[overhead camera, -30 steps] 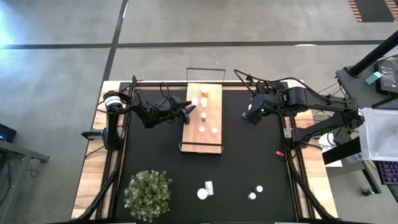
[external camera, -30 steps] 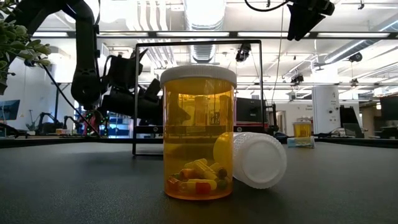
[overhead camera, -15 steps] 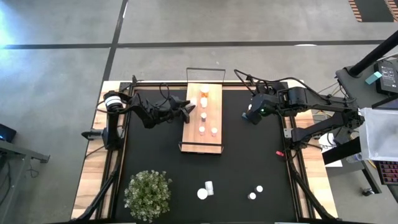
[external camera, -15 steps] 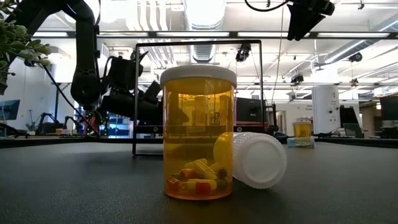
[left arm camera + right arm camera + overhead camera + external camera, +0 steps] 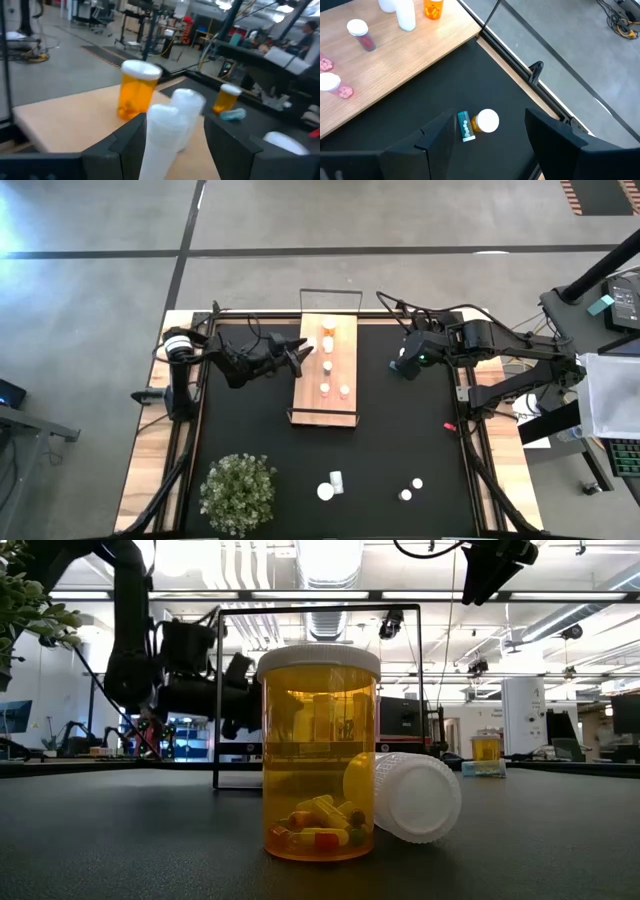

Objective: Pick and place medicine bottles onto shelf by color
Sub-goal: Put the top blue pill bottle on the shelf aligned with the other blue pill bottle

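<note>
A black mat carries the wooden shelf, roughly six bottles standing there.

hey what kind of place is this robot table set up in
Probably a robotics lab or workshop: exposed ceiling ducts, workbenches with equipment across an open concrete floor, and a person seated beyond the table.

From above, I see mostly white caps on the tiny bottles on the shelf. My left wrist view blurs the nearest white bottle, cut off below.
</note>
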Action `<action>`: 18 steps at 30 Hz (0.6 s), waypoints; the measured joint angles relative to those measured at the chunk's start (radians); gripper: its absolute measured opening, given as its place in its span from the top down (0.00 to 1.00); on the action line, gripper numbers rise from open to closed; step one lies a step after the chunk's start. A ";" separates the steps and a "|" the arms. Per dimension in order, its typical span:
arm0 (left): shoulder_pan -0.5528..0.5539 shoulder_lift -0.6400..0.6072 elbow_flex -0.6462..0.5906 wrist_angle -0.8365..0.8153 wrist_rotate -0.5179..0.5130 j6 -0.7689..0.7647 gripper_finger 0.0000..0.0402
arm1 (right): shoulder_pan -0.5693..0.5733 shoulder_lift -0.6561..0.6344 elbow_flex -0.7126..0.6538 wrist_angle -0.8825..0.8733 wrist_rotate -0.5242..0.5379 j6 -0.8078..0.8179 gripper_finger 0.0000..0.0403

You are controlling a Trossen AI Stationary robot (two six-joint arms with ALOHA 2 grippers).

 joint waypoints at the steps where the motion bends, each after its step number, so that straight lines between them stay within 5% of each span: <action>1: -0.004 -0.017 0.000 -0.001 0.004 0.002 0.55 | 0.000 0.000 0.000 0.000 0.000 0.000 0.44; 18: -0.036 -0.431 -0.003 -0.143 0.143 0.132 0.55 | 0.000 0.000 0.000 0.000 0.000 0.000 0.44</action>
